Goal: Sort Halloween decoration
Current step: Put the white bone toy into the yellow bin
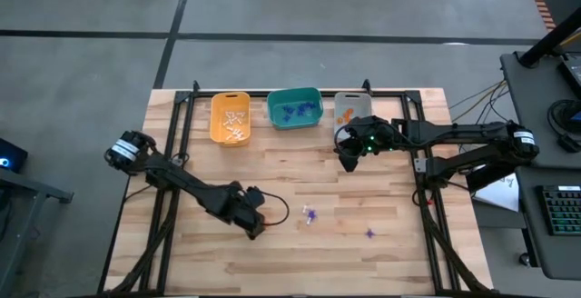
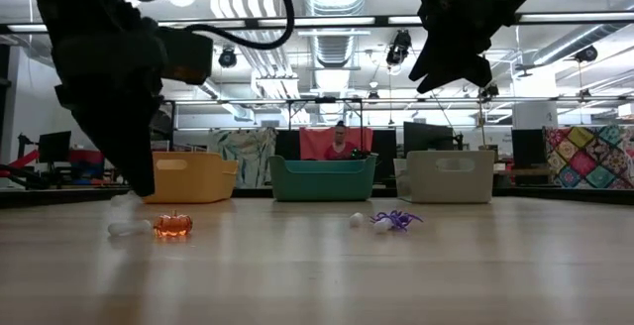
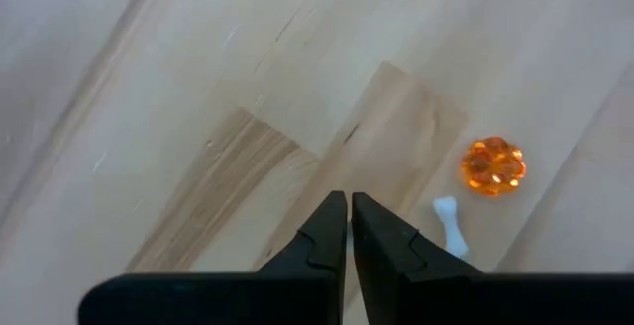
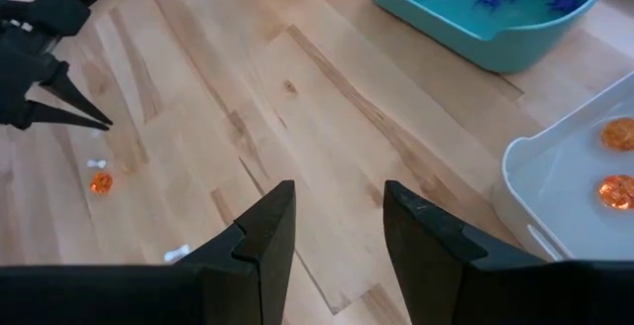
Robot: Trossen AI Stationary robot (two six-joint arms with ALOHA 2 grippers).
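Most Halloween decoration (image 1: pixel 295 110) is lying sorted in three bins (image 1: pixel 230 116) at 12 o'clock; few trinkets (image 1: pixel 310 215) are remaining on the worktop (image 1: pixel 363 262); left gripper (image 1: pixel 259 231) fingers are clenched on a white bone, right gripper (image 1: pixel 349 157) fingers released

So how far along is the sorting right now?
Mostly done: white pieces lie in the yellow bin, purple ones in the teal bin, orange ones in the grey bin. A white bone is in hand: the left end effector is shut on it beside the orange pumpkin and another white bone; the right end effector hovers open. Purple trinkets also remain.
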